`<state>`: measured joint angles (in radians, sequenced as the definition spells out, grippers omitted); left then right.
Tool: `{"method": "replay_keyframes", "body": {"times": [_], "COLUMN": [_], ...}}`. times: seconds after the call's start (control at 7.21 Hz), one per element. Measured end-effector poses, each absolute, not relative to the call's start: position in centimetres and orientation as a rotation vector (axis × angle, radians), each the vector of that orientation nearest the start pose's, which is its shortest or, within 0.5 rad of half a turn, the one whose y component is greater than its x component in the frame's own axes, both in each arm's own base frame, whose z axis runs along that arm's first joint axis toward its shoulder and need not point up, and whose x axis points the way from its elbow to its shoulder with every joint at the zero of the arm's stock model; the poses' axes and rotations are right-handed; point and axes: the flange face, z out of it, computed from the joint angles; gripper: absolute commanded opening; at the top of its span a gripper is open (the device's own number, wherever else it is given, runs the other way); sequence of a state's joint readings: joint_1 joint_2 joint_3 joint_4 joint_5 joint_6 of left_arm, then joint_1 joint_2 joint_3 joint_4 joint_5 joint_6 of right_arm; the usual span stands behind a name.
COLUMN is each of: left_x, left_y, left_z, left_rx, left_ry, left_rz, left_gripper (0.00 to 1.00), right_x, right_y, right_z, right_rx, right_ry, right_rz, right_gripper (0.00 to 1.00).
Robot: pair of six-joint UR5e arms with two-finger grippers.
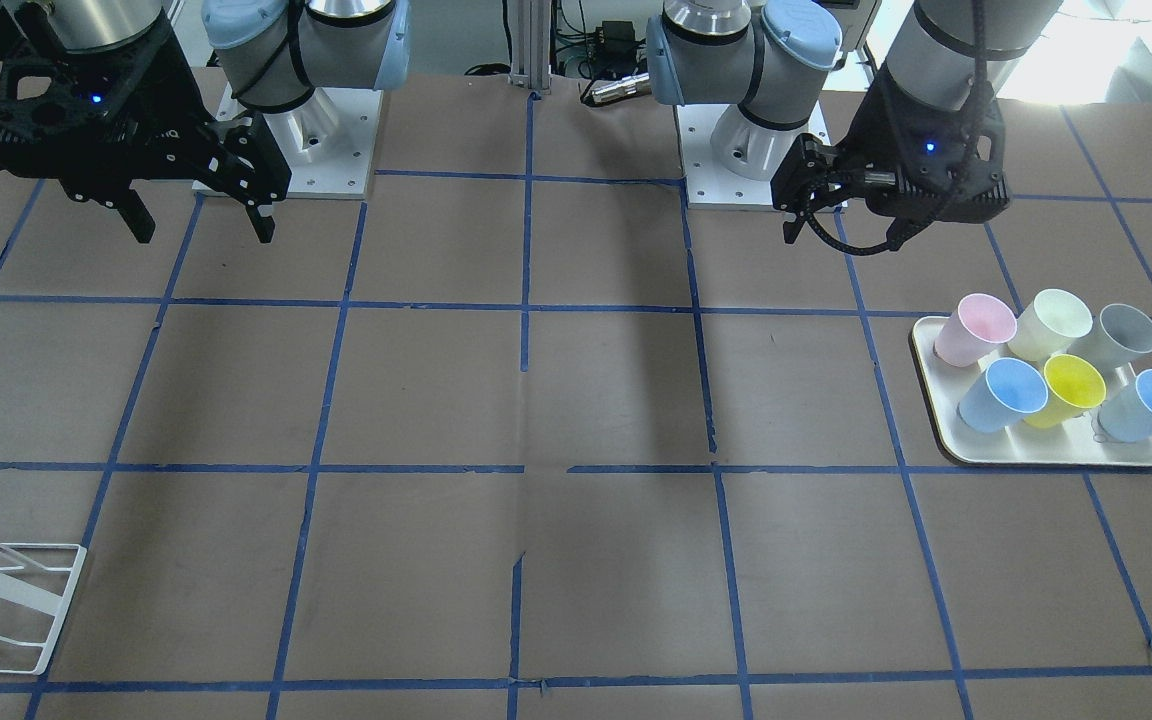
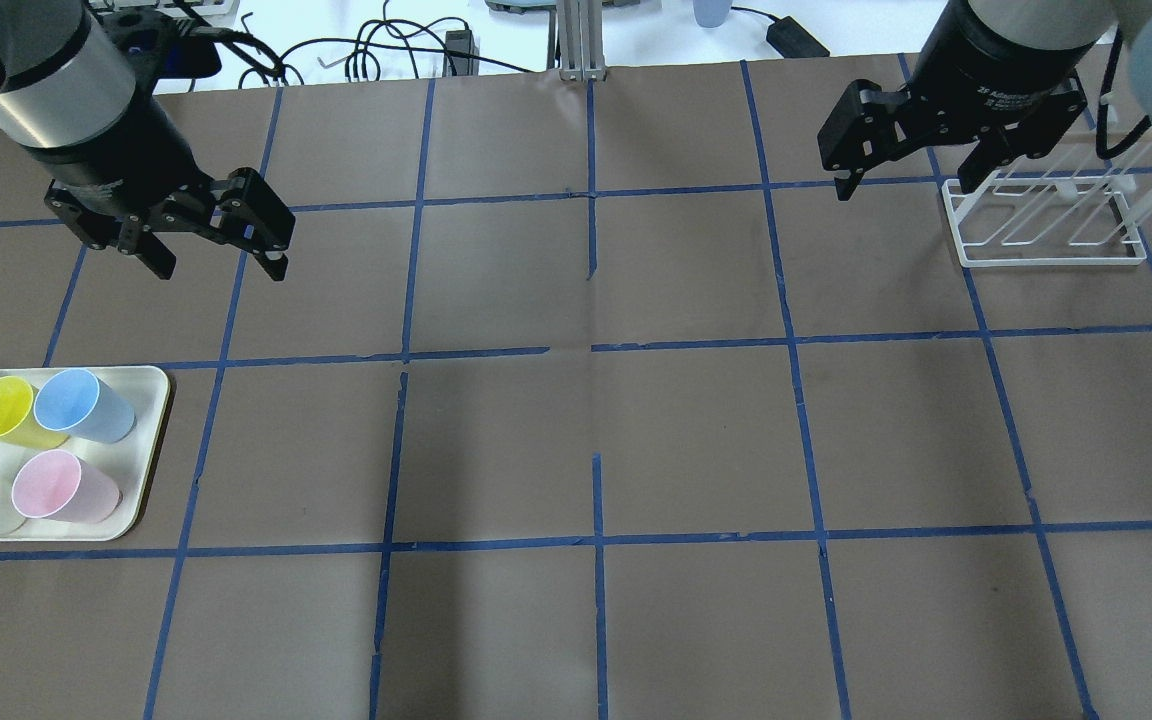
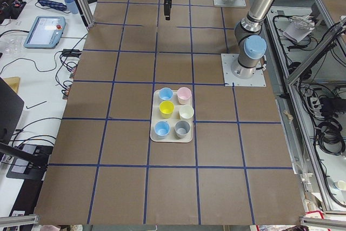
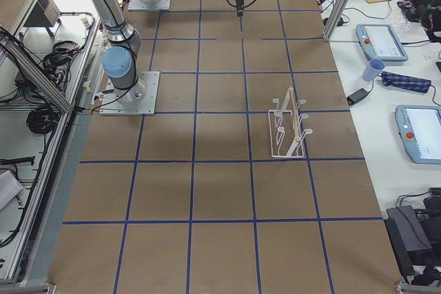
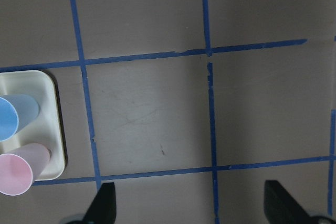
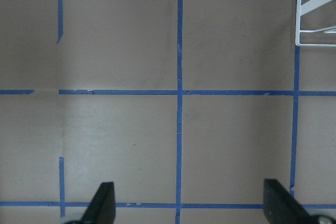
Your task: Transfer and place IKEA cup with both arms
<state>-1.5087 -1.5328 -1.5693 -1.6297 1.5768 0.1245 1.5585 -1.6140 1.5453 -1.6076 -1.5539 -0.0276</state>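
Cups first. In the front-facing view a white tray sits on the table toward its left end, with six cups standing mouth-up in two rows of three. The grey cup is in the row nearer the robot's edge, at the tray corner closest to the left end. It's just beside a cream cup and a light blue cup.

The left gripper hangs above the table on the robot's side of the tray, jaws spread wide with nothing in them. Same deal for the right gripper toward the right end. A white wire rack stands by the operators' edge near the right end.

Overhead view: both grippers are well apart with jaws wide open and empty. The grey cup is cut off by the frame here.

Left side view: the grey cup is upright in its tray corner, with nothing touching it.

Left wrist view: a pink cup and a blue cup show at the edge, and the jaw tips are far apart.

Right wrist view: there's bare table between the spread jaw tips, and the rack is in the corner.
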Motion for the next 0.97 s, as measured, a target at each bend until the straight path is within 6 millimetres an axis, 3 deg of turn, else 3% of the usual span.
{"method": "replay_keyframes", "body": {"times": [0.42, 0.97], "left_x": [-11.3, -12.1], "left_y": [-50.7, -47.9], "left_z": [51.6, 51.3], "left_rx": [0.106, 0.134], "left_ry": [3.141, 3.138], "left_rz": [0.071, 0.106], "left_gripper": [1.0, 1.0], "right_x": [12.9, 12.9], "right_y": [-48.4, -48.4], "right_z": [52.6, 52.7], "right_rx": [-0.025, -0.025], "right_ry": [3.121, 3.12], "right_rz": [-0.166, -0.169], "right_gripper": [1.0, 1.0]}}
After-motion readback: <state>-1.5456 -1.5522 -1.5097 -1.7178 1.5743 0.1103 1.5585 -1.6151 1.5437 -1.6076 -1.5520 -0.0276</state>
